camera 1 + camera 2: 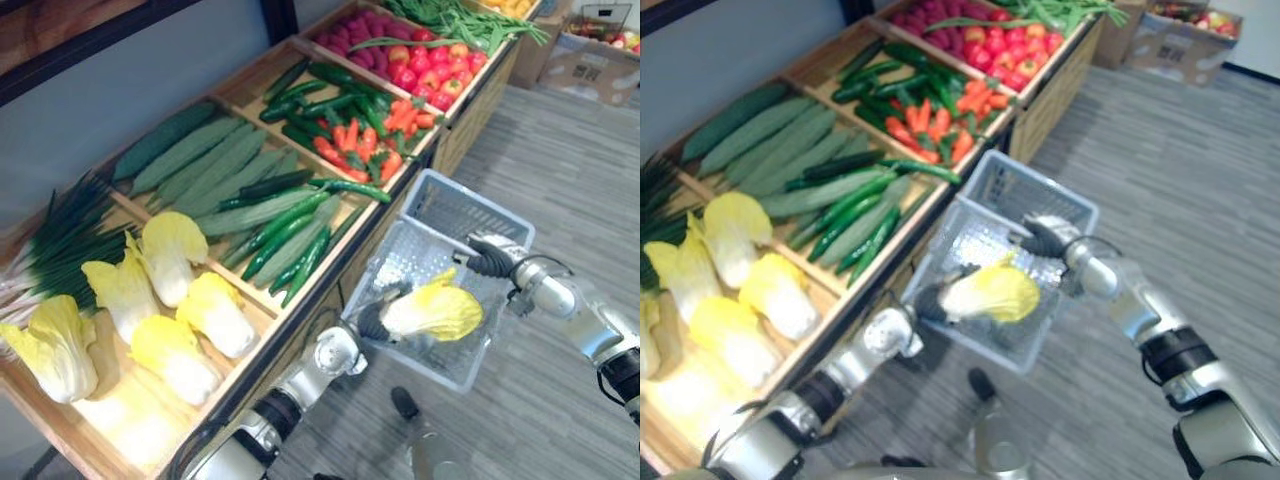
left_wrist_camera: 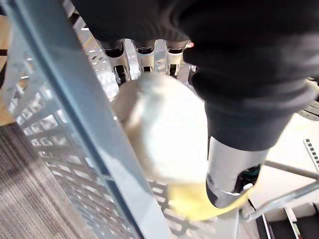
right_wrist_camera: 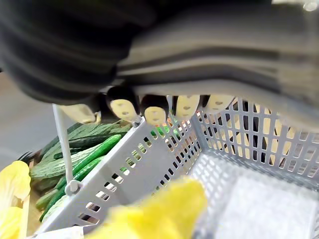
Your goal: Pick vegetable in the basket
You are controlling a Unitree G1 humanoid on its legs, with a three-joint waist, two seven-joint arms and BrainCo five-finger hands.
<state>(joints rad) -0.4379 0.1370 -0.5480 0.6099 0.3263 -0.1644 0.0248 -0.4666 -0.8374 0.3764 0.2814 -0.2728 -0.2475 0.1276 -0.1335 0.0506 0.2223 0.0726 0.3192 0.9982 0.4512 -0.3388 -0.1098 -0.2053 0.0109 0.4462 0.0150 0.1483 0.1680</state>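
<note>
Left eye view: a grey basket (image 1: 468, 208) hangs in front of the wooden stall (image 1: 316, 309), over the floor (image 1: 560, 150). The right hand (image 1: 489, 257) grips it by its raised handle. The left hand (image 1: 371, 321) reaches in over the near wall and is closed round the white stalk end of a cabbage (image 1: 434, 311), whose yellow leaves point towards the right hand. The cabbage is inside the basket; whether it rests on the bottom I cannot tell. On the stall lie more cabbages (image 1: 170, 300), cucumbers (image 1: 285, 235) and carrots (image 1: 365, 135).

Right eye view: the same. The cabbage sits between the two hands within the basket's walls.

Left wrist view: the left hand's fingers (image 2: 144, 52) curl over one side of the pale stalk and the thumb (image 2: 232, 167) presses the other side, so the cabbage is clamped. The basket's wall runs just beside it.

Right wrist view: the right hand's fingers (image 3: 154, 113) are curled round the basket's handle. The yellow leaves lie below them in the basket, with cucumbers beyond the wall
</note>
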